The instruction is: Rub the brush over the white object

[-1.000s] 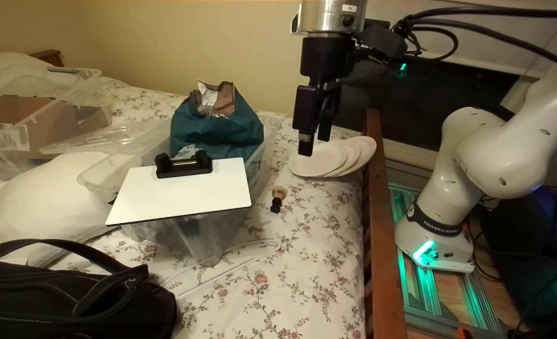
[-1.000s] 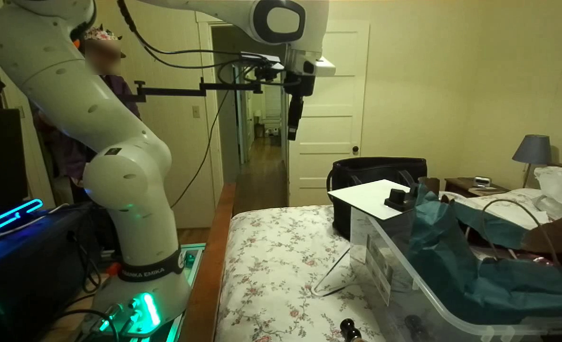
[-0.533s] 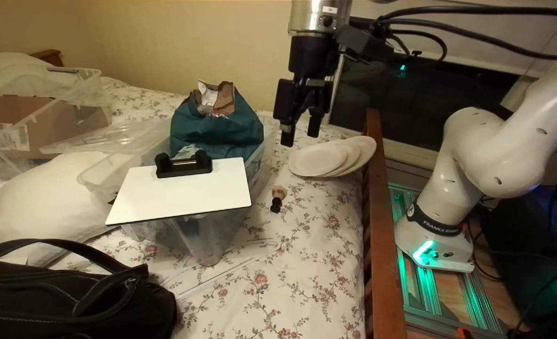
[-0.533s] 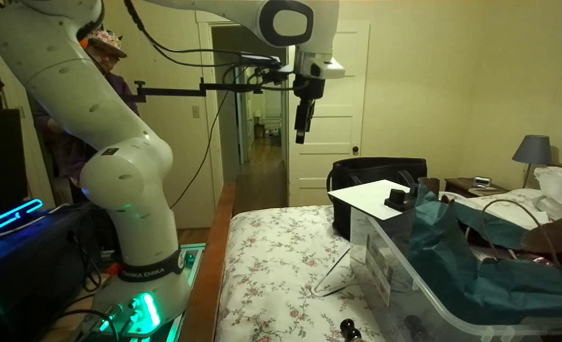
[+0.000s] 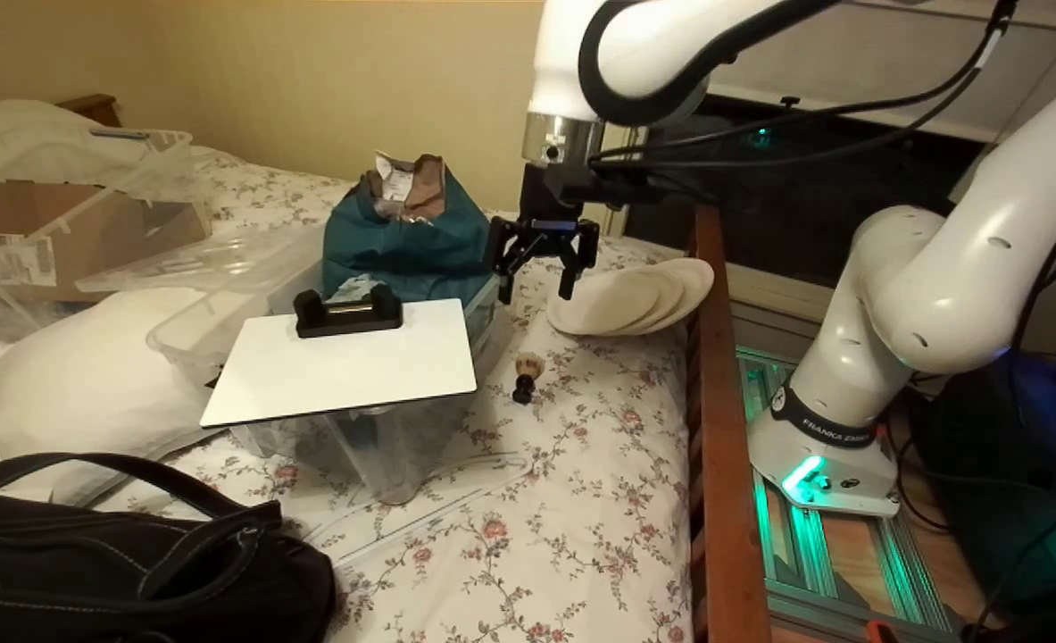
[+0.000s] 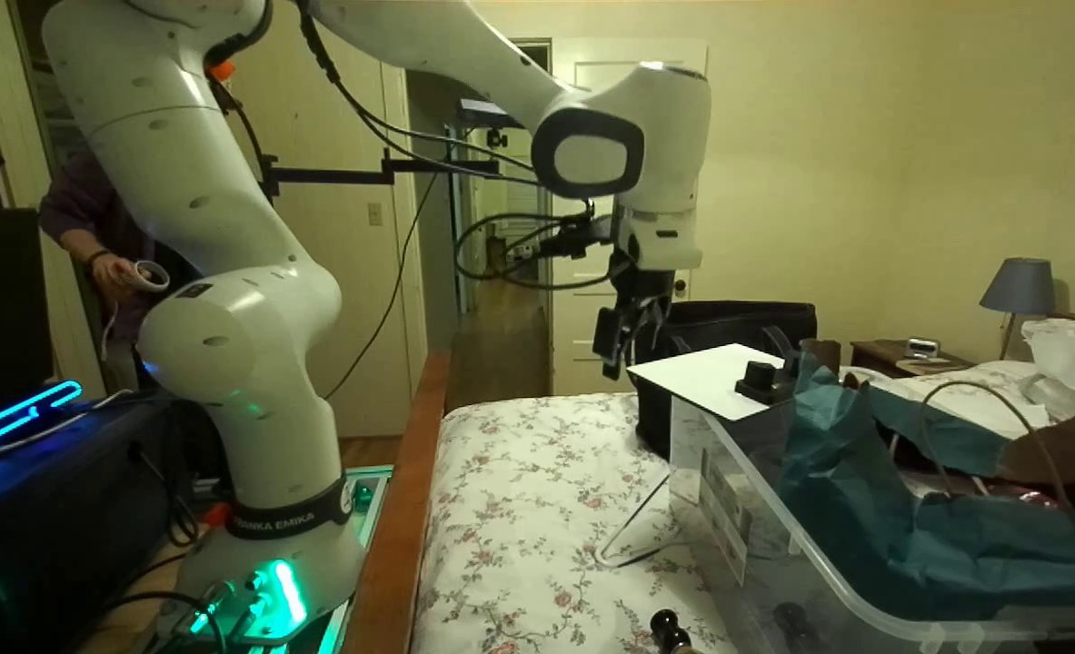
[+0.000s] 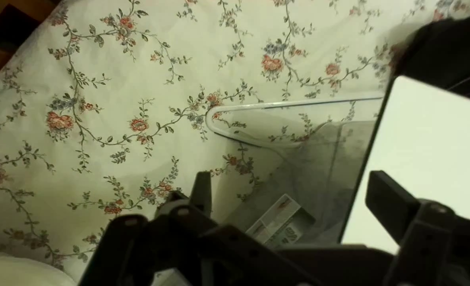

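While the gripper (image 5: 536, 295) hung above the floral bedspread (image 5: 581, 500), its jaws stood spread well apart. The brush (image 5: 525, 379) lay on that bedspread near a clear plastic bin (image 6: 773, 568), apart from the gripper, its pale bristles on the end nearer the white plates (image 5: 603, 306), which overlapped one another just beside a wooden rail (image 5: 728, 429). On the bin rested a white board (image 5: 349, 375) with a black device (image 5: 349, 319) near one edge. In the wrist view, one fingertip (image 7: 389, 202) showed in front of the board.
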`<act>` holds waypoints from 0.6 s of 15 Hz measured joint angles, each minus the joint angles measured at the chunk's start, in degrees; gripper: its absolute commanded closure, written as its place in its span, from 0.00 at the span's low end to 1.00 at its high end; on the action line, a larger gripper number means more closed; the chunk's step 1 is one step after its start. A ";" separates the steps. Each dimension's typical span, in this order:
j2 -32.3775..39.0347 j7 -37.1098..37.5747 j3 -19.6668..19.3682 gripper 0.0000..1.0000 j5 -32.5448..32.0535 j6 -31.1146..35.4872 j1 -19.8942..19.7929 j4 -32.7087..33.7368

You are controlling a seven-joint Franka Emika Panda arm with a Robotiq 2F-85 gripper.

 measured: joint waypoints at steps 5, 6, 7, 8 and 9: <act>7.07 10.31 -0.01 0.00 -0.04 20.34 -0.10 -10.67; 8.58 11.72 -0.01 0.00 -0.07 23.19 -0.10 -12.10; 9.71 12.39 -0.01 0.00 -0.07 24.73 -0.10 -12.80; 10.30 12.73 -0.01 0.00 -0.07 25.18 -0.10 -12.87; 10.40 12.97 -0.01 0.00 -0.07 25.23 -0.10 -12.83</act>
